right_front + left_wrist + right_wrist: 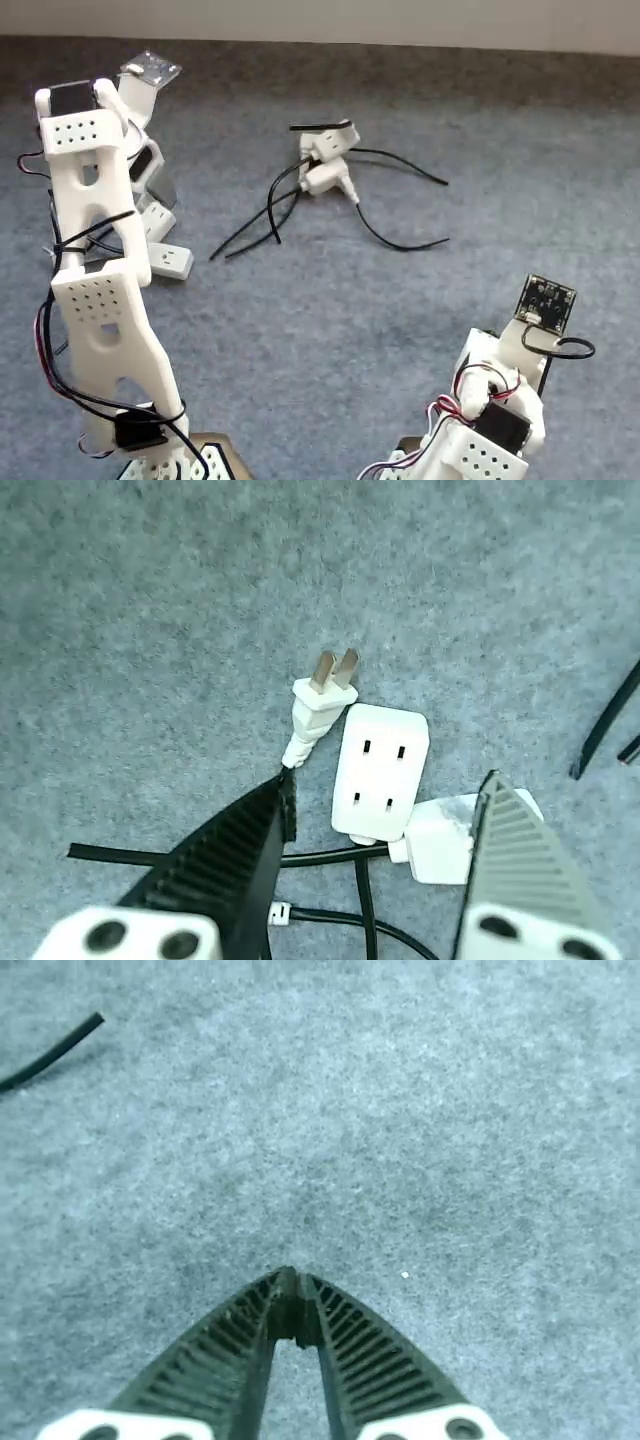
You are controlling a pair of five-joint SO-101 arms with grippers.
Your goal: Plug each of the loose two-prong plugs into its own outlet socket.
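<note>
Directly between the spread fingers of my left tool lies a white outlet block with two sockets, flat on the grey desk. The tool is wide open and holds nothing. A loose two-prong plug lies just beside the block, its prongs pointing away from me and its cord end at my black fingertip. A second white outlet block touches the block's near corner. My right tool is closed, tips together, gripping nothing over bare desk; a black cord end lies well apart. Mid-desk lie three white connectors on black cords.
</note>
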